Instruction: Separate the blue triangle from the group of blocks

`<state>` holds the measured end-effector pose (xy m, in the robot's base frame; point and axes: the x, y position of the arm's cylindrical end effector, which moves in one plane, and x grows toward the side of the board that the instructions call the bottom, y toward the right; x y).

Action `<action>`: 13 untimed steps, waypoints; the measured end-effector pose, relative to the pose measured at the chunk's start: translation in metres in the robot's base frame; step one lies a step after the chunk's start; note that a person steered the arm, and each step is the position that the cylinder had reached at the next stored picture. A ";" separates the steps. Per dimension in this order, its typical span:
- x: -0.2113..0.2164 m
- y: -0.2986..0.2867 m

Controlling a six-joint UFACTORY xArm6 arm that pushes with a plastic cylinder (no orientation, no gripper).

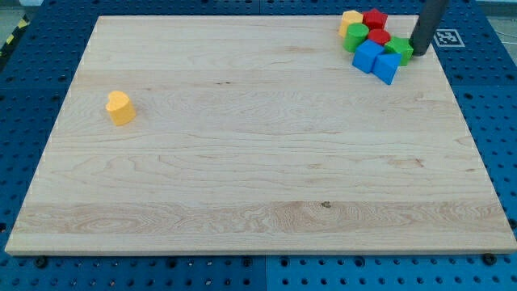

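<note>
Blue triangle (388,68) among glossy clustered blocks, my tip (419,53) beside, wooden board (242,162)

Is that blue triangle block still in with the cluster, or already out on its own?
In the cluster. The blue triangle touches the blue block and sits below the green block; my tip is at that green block's right.

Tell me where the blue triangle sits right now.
The blue triangle sits near the view's top right, at the cluster's lower edge, touching a blue block on its left; my tip is just to its upper right.
</note>
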<state>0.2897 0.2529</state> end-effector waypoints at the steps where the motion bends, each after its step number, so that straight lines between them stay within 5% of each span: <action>1: 0.016 -0.012; 5: 0.058 -0.035; 8: 0.030 -0.037; 11: 0.045 -0.080; 13: 0.070 -0.044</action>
<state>0.3598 0.2089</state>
